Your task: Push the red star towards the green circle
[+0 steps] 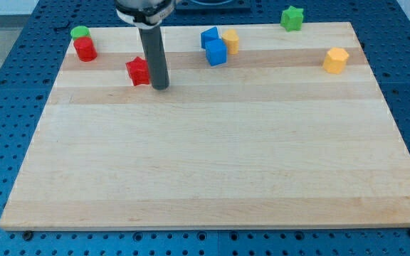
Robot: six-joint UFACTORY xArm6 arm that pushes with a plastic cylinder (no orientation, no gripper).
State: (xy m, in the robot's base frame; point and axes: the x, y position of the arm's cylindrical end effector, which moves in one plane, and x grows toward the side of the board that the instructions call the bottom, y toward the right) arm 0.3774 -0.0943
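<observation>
Camera view shows my tip (160, 87) resting on the wooden board (212, 171), touching or just beside the right flank of the red star (139, 71); no pincer exists on this arm, only a plain rod, so nothing spreads, presses together or pinches. That star sits in the board's upper left part, with the green circle (80, 32) further to the view's left and top, at the corner, touching a red cylinder-like block (85, 50) just below it; the star stands near that pair but clearly apart.

Judging by looks, the star is a small, light, rigid piece that should slide readily on smooth wood; its points make it apt to spin if pushed off-centre, so contact belongs on the side facing away from the circle, its lower right, aimed through its middle; the red block beside the circle may get nudged.

Outward toward the view's right lie two blue blocks (214, 48) touching a yellow block (231, 40), then a yellow hexagon-like block (336, 60), and a green star (292, 18) at the top edge; no containers appear, so nothing is held in anything.
</observation>
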